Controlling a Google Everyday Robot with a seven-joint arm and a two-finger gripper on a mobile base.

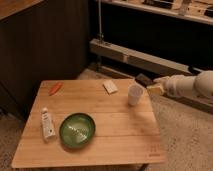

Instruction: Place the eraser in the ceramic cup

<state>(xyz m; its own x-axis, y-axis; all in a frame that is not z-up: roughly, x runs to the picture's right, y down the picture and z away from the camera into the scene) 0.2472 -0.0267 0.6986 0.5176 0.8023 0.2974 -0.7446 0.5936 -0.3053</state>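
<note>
Hand (151, 85) just right of ceramic cup (134, 94), grasping eraser (143, 79); cup upright on tabletop (107, 132).

**No readable text**

Nothing legible anywhere. The white tube (47, 123) at the table's (120, 127) left front has darker print on its body, too blurred to read. A small dark mark (156, 148) sits on the tabletop near the front right corner; it may be a logo, can't tell. The gripper (151, 85) is just right of the ceramic cup (134, 94), clamped on the eraser (144, 79); none of them shows lettering.
</note>
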